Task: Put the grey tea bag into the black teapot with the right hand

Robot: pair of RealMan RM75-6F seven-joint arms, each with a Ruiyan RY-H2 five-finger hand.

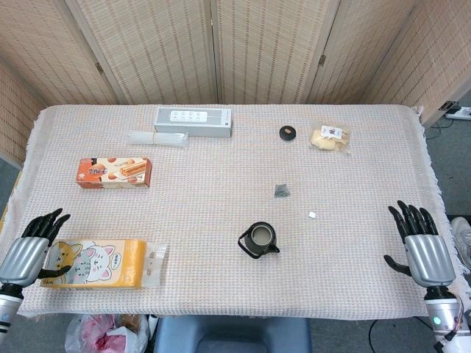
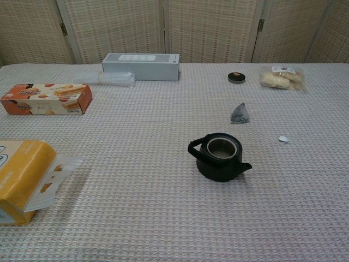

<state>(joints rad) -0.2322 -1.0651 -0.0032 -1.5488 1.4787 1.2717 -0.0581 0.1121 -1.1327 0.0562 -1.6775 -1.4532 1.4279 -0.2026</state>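
Observation:
The grey tea bag (image 1: 282, 190) (image 2: 240, 113) lies on the cloth in mid-table, a small pyramid shape. Nearer the front stands the black teapot (image 1: 258, 240) (image 2: 220, 156), lid off, its metal strainer showing inside. My right hand (image 1: 422, 244) hovers at the table's front right corner, far from both, fingers spread and holding nothing. My left hand (image 1: 29, 246) is at the front left corner beside the yellow cat box, fingers apart and empty. Neither hand shows in the chest view.
A yellow cat-print box (image 1: 96, 263) lies front left, an orange biscuit box (image 1: 114, 172) further back. At the rear are a grey carton (image 1: 193, 120), a clear sleeve (image 1: 158, 137), the round black lid (image 1: 288, 132) and bagged pastries (image 1: 330, 137). A small white tag (image 1: 312, 215) lies right of the teapot.

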